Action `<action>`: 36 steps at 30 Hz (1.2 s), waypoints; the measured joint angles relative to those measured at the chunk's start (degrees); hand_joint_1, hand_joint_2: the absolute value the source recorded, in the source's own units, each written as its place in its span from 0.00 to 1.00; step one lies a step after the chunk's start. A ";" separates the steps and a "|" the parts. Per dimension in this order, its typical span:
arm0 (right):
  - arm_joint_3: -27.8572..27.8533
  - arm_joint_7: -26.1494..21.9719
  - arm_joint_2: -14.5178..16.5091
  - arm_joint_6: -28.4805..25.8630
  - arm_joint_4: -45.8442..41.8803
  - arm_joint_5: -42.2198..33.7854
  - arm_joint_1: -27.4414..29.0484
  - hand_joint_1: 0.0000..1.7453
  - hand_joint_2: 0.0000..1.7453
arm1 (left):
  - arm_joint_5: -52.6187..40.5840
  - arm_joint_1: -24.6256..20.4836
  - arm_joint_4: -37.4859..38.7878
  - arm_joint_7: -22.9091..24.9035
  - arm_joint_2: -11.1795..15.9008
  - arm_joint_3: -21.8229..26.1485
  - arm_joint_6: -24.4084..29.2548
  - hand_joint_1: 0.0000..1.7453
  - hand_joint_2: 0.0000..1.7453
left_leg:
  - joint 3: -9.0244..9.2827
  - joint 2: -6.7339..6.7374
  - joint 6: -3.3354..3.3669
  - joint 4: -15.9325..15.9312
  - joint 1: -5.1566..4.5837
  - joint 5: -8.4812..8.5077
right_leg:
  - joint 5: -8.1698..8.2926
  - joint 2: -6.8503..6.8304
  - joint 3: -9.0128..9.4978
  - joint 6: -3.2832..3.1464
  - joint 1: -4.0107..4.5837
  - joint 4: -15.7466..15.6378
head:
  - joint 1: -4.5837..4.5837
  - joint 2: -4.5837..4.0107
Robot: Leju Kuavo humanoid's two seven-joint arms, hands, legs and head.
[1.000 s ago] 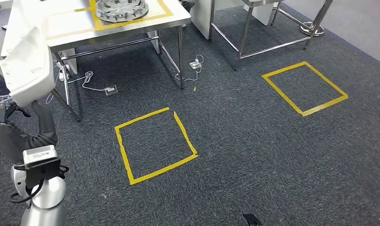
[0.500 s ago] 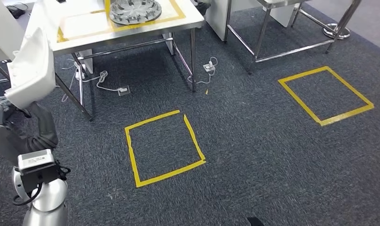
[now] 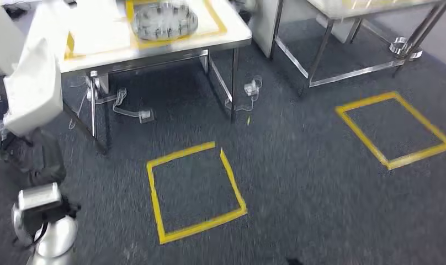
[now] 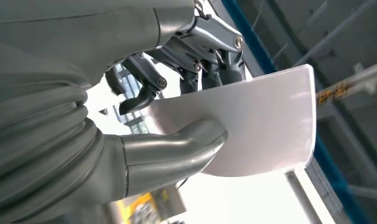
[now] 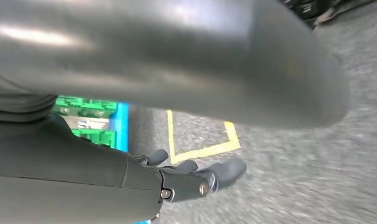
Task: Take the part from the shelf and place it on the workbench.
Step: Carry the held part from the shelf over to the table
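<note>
Carry the part [image 4: 252,126] level to the workbench [image 3: 154,44] ahead and lower it onto bare top, beside the ring-shaped piece [image 3: 164,20]. Your left hand [image 4: 186,93] pinches it, thumb under, fingers [image 4: 210,74] over its edge. It's a smooth white curved shell. Your right hand [image 5: 196,179] hangs with nothing in it, fingers loosely curled.
</note>
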 joint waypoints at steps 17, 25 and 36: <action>-0.25 -0.16 -0.15 0.17 0.12 0.24 0.63 0.00 0.00 | 1.06 -0.20 0.22 -0.11 -0.63 -0.02 -0.64 1.00 1.00 | 5.24 -0.15 -3.71 15.18 0.70 -9.25 | 8.55 0.12 -11.26 -2.63 -0.25 -10.43 | -0.15 0.02; -0.28 -0.67 -0.12 0.80 0.11 0.38 0.67 0.00 0.00 | 1.69 0.24 0.44 -0.13 -0.61 -0.03 -0.85 1.00 1.00 | -2.80 1.18 -3.00 3.83 0.71 -4.50 | -0.29 0.49 -1.32 -1.67 -0.13 -10.30 | -0.48 0.03; -0.25 -1.07 -0.10 1.02 0.01 0.74 -0.04 0.00 0.00 | 1.69 -0.79 -0.17 -0.23 -1.19 -0.04 -1.25 1.00 1.00 | 4.14 -0.30 0.29 1.93 0.34 -4.95 | -6.55 0.44 -12.32 0.09 0.30 4.87 | -0.14 0.03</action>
